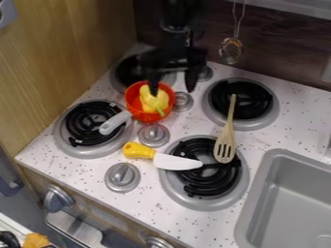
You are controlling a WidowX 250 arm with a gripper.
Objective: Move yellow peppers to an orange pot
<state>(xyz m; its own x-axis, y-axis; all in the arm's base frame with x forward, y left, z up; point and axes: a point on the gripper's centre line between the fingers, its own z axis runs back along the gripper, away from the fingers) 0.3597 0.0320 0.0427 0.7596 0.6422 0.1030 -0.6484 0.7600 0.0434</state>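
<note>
Camera view: we see the black gripper (173, 83) hanging down from the top edge, above the orange pot (134, 105). We read its fingers as well apart: one tip is right at the yellow pepper (154, 102), the other is out past the pot's right rim. We see nothing clamped between them; whether the first tip touches the pepper, we can't tell.

We have the pepper inside the pot, its top poking up around rim level, a bit of green at its lower end. The pot stands among the burners, its grey handle (115, 122) slanting down and left over the left burner (67, 136).

We mark a toy knife, yellow handle (139, 151) to the left, white blade (178, 162) lying over the near right burner (169, 186). Wooden slotted spatula (225, 144): its head is over that same burner, its handle reaching up over the far right burner (274, 107). The far left burner (119, 80) is partly behind the gripper and pot.

We also log grey knobs on the speckled white countertop (90, 174), a grey sink (259, 193) at lower right, and a small strainer (231, 51) hanging against the dark back wall (278, 53).
</note>
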